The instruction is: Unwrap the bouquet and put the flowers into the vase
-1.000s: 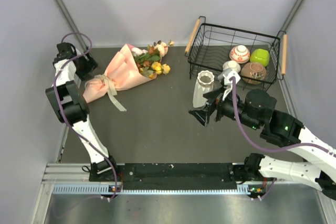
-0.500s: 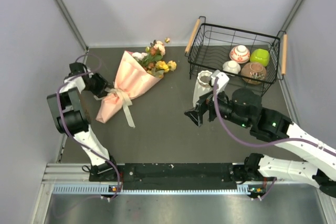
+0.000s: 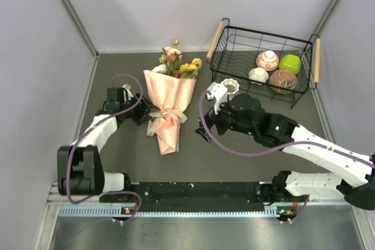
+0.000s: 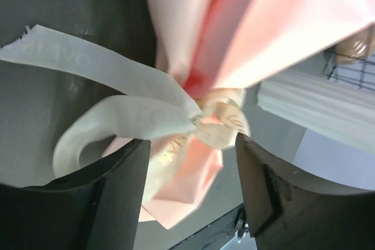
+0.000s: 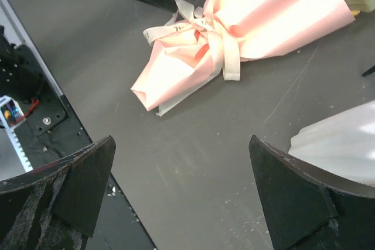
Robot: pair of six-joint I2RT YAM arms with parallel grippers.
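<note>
Two black fingers of the left gripper [image 4: 187, 144] straddle the beige ribbon bow [image 4: 152, 118] of the salmon-pink paper-wrapped bouquet [image 3: 167, 103], which lies flat on the dark grey table [image 3: 187, 168], blooms pointing to the far side. The right gripper [image 5: 181, 144] hangs wide open and empty, near the small white ribbed vase [image 3: 229, 88].

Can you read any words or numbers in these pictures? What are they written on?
"OVE": faint, upside down, on the beige ribbon of the bouquet; probably part of a longer word.
Other print along the ribbon: too blurred to read.
No other writing shows.
</note>
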